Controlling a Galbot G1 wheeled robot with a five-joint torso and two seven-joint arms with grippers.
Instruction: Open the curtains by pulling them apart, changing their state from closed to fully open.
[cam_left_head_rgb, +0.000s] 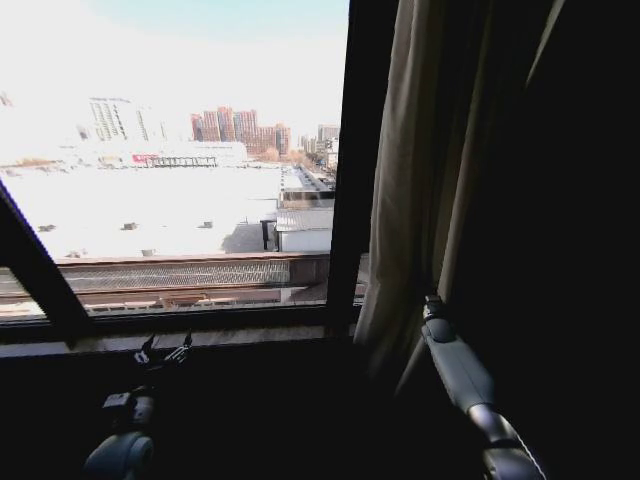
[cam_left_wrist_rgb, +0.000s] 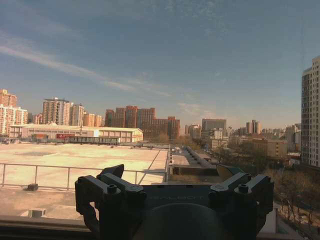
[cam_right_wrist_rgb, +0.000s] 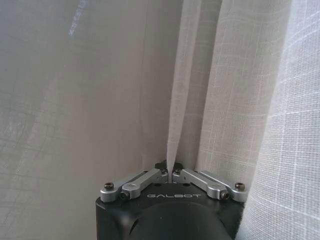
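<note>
Our right gripper (cam_right_wrist_rgb: 170, 171) has its jaws pinched together on a fold of the sheer white pleated curtains (cam_right_wrist_rgb: 235, 100), gathered at the right of the window beside the dark window frame (cam_left_head_rgb: 350, 170). Our left gripper (cam_left_wrist_rgb: 172, 182) hangs low at the left with jaws spread wide, holding nothing, facing bare glass.

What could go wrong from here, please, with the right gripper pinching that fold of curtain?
The right gripper is shut on only a thin fold of the curtain, so the sheer fabric may slip free or strain under a hard pull. The left gripper hangs open close to the window and could bump the glass.
</note>
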